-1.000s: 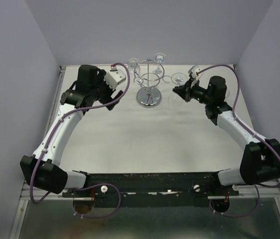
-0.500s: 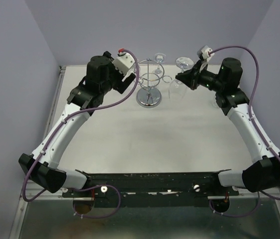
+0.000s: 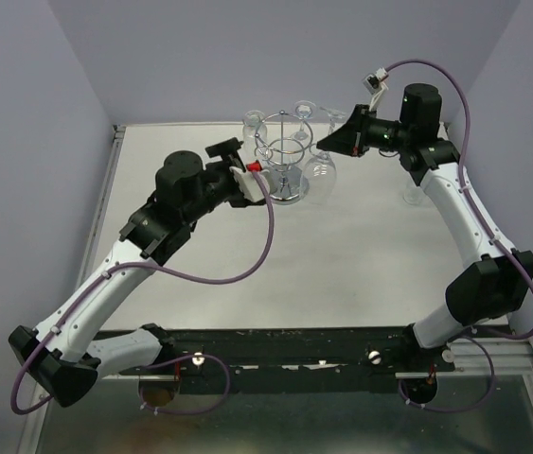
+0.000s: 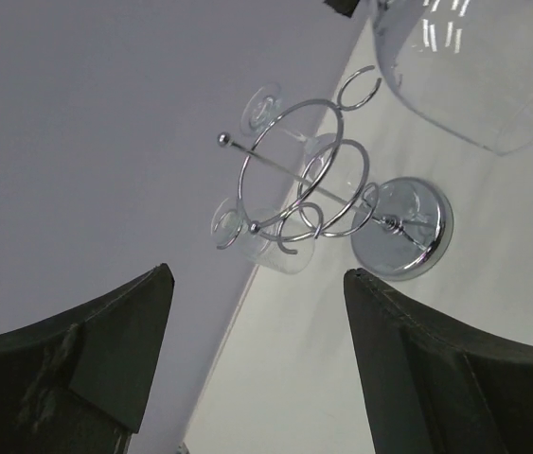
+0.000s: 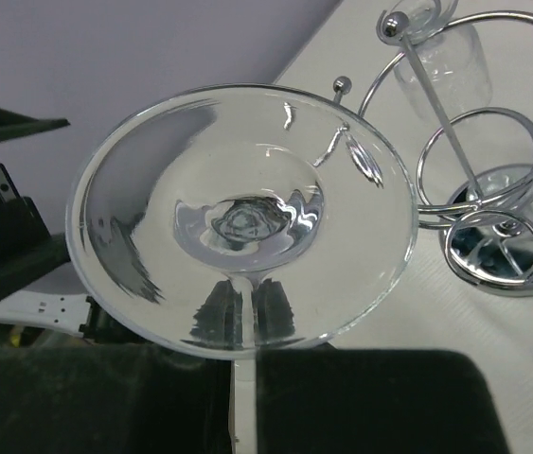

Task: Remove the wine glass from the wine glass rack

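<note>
Your right end effector (image 3: 330,142) is clamped on the glass (image 3: 320,170), which hangs just right of the rack (image 3: 283,156), seemingly clear of it. Your left end effector (image 3: 239,168) gapes wide beside the rack.

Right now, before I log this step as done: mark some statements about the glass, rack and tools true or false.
The right tool grips a wine glass by its stem. True.
That glass hangs from a hook of the wine glass rack. False: it is held clear, beside the rack.
The left tool is open and empty. True.
The rack lies tipped over. False: it stands upright.
The rack is bare. False: other glasses hang from it.
</note>
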{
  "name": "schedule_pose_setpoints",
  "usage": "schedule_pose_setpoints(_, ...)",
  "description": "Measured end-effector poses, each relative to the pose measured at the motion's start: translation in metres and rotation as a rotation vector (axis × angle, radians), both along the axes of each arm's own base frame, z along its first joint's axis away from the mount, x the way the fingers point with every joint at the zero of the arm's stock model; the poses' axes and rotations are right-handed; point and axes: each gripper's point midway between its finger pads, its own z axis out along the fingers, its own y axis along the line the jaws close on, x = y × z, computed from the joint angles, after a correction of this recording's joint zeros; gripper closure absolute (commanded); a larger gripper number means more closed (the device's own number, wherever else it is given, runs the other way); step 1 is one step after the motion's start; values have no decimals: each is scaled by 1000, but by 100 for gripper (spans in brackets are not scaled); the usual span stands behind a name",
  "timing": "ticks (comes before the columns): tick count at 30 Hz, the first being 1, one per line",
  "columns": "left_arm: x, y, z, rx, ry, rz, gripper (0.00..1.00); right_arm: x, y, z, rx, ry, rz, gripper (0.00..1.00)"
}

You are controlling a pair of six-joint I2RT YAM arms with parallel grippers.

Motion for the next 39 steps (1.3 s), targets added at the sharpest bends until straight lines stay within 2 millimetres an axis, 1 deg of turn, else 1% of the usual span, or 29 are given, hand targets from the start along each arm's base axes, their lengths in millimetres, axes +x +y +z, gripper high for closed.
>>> schedule_pose_setpoints(2, -10, -8, -7, 25, -27, -47, 11, -3, 1, 1, 23, 51, -4, 99)
schedule_pose_setpoints(3, -15, -16, -12, 38, -39, -73, 11, -3, 2, 2, 34, 72, -8, 99)
schedule_pose_setpoints(5, -18, -27, -21, 60, -51, -107, 11, -5, 3, 3, 52, 108, -6, 99)
schedule_pose_setpoints(7, -16, -38, -28, 76, -60, -126, 11, -10, 6, 5, 67, 130, 34, 99)
schedule_pose_setpoints(10, -2, -48, -30, 71, -85, -121, 12, -20, 12, 10, 84, 114, 139, 99)
schedule_pose_setpoints(12, 5, -52, -27, 57, -107, -113, 15, -25, 12, 7, 77, 92, 171, 99)
schedule_pose_setpoints(15, 11, -59, -13, 24, -175, -112, 16, -37, 12, -4, 47, 49, 200, 99)
schedule_pose_setpoints(17, 13, -61, 0, 1, -222, -109, 17, -44, 12, -9, 19, 19, 216, 99)
schedule_pose_setpoints(20, 13, -64, 22, -39, -291, -122, 20, -52, 16, -11, -22, -53, 237, 99)
schedule_pose_setpoints(21, 11, -66, 30, -48, -316, -133, 22, -54, 17, -11, -36, -77, 243, 99)
schedule_pose_setpoints(22, 4, -72, 43, -57, -365, -184, 26, -63, 23, -13, -85, -151, 266, 99)
schedule_pose_setpoints(26, 3, -77, 44, -54, -377, -213, 31, -71, 29, -18, -143, -220, 286, 99)
schedule_pose_setpoints(30, 3, -82, 41, -48, -376, -232, 34, -77, 31, -20, -181, -259, 296, 99)
schedule_pose_setpoints(39, 0, -86, 41, -9, -420, -266, 38, -76, 31, -19, -207, -298, 291, 99)
